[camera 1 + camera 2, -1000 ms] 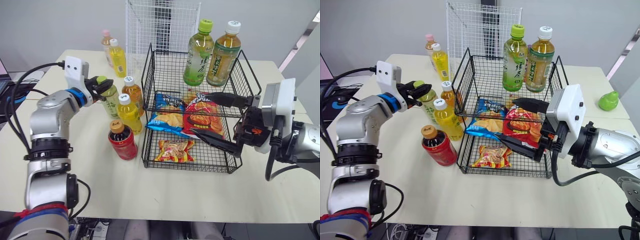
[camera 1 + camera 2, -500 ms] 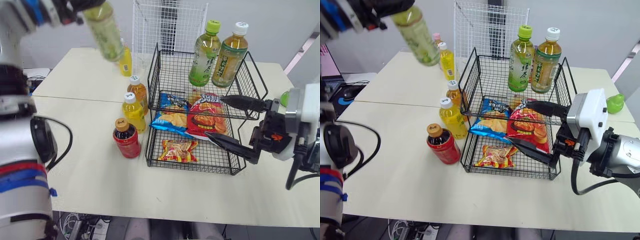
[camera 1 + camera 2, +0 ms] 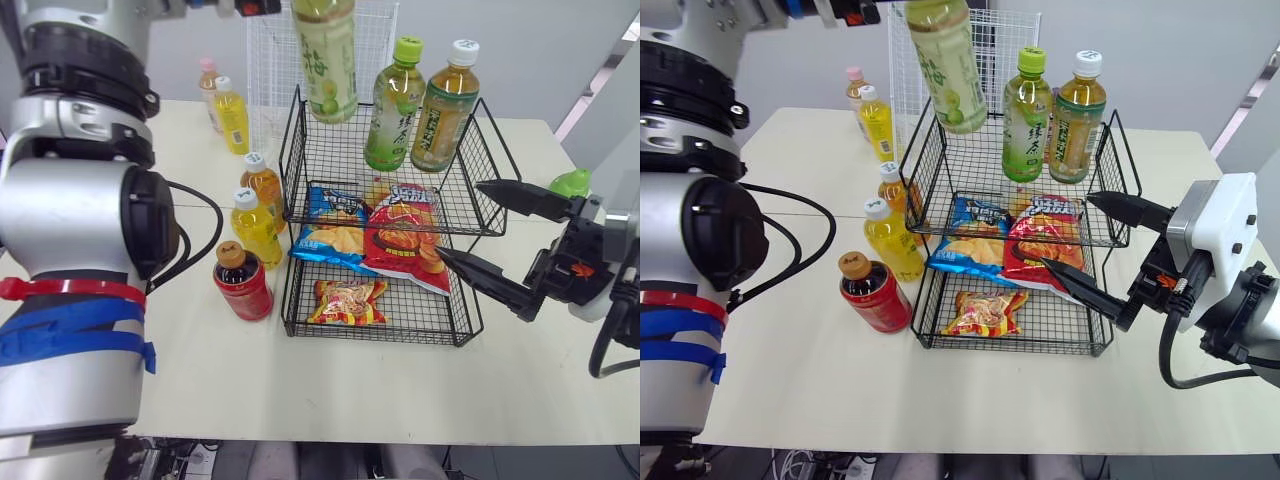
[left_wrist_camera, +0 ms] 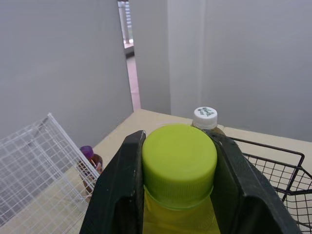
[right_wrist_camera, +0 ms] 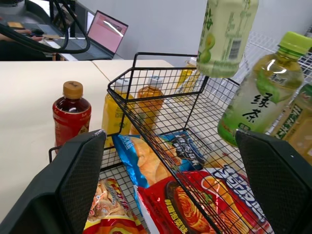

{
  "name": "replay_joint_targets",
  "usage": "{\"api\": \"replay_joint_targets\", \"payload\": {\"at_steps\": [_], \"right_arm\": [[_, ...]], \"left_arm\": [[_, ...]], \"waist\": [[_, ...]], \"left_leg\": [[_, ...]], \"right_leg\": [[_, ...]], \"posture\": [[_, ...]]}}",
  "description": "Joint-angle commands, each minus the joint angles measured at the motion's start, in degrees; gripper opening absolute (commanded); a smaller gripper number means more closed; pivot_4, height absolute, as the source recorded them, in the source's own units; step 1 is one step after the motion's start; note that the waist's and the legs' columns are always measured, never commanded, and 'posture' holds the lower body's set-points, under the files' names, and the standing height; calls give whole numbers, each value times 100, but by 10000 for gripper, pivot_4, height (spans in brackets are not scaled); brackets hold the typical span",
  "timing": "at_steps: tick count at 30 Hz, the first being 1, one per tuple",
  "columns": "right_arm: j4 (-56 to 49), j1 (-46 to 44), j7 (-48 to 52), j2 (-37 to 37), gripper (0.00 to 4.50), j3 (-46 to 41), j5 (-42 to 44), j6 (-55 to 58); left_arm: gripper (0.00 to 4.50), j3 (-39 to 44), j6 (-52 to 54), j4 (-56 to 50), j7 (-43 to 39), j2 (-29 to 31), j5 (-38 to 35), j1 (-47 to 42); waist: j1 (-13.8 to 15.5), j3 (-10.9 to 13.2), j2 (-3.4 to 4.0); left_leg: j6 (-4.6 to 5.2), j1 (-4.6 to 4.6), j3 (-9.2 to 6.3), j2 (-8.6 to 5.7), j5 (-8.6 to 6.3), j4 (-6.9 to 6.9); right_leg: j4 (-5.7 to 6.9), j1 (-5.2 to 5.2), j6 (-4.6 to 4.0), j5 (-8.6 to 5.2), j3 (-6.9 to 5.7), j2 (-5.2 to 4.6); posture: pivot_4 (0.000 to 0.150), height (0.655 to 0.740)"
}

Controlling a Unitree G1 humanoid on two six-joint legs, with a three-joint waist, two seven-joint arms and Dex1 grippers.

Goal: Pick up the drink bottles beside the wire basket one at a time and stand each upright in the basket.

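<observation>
The left gripper [image 4: 178, 142] is clamped on the lime cap of a pale green plastic drink bottle [image 3: 325, 60], which hangs nearly upright over the rear left corner of the black two-tier wire basket [image 3: 296, 140]. On the basket's upper tier, to the right of the held bottle, stand a green tea bottle [image 3: 390, 110] and an amber tea bottle with a white cap [image 3: 440, 110]. Blue [image 3: 335, 225] and red [image 3: 405, 240] snack bags lie on the tier below.

Left of the basket on the bench [image 3: 330, 390] are an orange bottle [image 3: 262, 185], a yellow bottle [image 3: 255, 230] and a red bottle with a gold cap [image 3: 242, 285]. A white wire grid panel [image 3: 275, 50] rises behind the basket.

Half a second ago the held bottle was tilted, out to the basket's left. The right gripper [image 3: 460, 220] stays spread wide at the basket's right front.

The left wrist view shows the black fingers [image 4: 122, 185] pressed against both sides of the cap. In the right wrist view the bottle's base seems to be above the basket's rim, clear of the mesh.
</observation>
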Motion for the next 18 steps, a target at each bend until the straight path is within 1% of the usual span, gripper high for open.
{"api": "replay_joint_targets", "payload": {"at_steps": [1, 10, 18], "right_arm": [[-34, -57, -138, -101, 45000, -98, 14, -124], [-26, -103, -240, -125, 45000, -26, 10, -140], [-28, -89, -227, -122, 45000, -17, 1, -148]], "left_arm": [[13480, 19, -482, 16, 0, -111, 117, -28], [13480, 76, -987, 384, 104, -415, 408, 295], [13480, 75, -1320, 617, 220, -478, 593, 399]], "waist": [[-7, 0, 1], [16, 0, 1], [22, 0, 1]], "left_leg": [[0, 0, 1, 0, 0, -1], [0, -3, 2, -2, 0, 1], [0, -1, 4, -2, 0, 3]], "right_leg": [[0, 0, 0, 0, 1, 0], [-3, 0, 0, 0, 3, -1], [-1, 2, 0, 0, 4, -1]], "posture": [[1500, 7360], [1500, 7360], [1500, 7360]]}}
